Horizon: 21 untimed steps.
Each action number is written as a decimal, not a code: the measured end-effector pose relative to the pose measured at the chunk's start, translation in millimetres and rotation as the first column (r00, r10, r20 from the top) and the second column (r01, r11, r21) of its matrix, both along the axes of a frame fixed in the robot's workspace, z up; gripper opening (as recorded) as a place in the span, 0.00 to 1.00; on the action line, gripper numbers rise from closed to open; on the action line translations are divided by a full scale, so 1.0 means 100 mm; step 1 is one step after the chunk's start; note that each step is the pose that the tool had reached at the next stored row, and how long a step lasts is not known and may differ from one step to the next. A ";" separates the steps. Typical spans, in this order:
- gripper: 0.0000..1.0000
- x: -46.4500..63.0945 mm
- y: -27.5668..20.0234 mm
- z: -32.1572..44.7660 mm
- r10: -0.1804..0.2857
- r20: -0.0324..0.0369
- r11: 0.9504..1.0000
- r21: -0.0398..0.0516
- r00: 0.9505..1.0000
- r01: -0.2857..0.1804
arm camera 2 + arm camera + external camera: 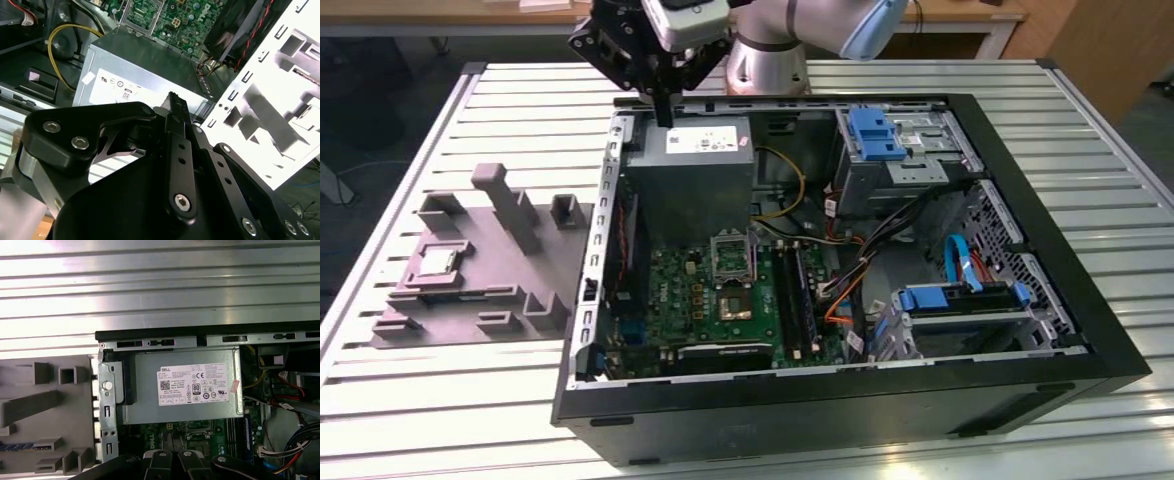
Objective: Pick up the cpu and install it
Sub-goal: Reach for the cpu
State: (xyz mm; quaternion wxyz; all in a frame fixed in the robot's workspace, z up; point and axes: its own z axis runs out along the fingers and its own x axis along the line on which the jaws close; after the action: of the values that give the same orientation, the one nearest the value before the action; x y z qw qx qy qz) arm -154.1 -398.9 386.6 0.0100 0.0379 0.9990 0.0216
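Observation:
The cpu (438, 262), a small pale square chip, lies flat in a recess of the grey moulded fixture (480, 290) on the exterior view's left, outside the computer case. My gripper (664, 112) hangs over the back left corner of the open case, just above the grey power supply box (691, 170). Its black fingers meet in a point and hold nothing. In the second wrist view the gripper (176, 102) points at the same box (145, 65). The motherboard socket (726, 303) sits lower in the case, with its silver metal frame (731, 248) beside it.
The black case (1041, 330) rests on a slatted metal table (427, 400). Inside are blue drive brackets (874, 130), cables (854, 270) and a yellow wire (790, 180). The fixture's upright posts (507, 205) stand between the chip and the case wall (603, 230).

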 end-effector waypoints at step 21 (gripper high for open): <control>0.11 -0.18 0.000 -0.003 0.000 0.000 1.000 0.000 1.000 0.000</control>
State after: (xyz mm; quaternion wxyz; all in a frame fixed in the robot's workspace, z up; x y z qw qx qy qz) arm -171.7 -398.9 386.3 0.0100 0.0379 0.9990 0.0216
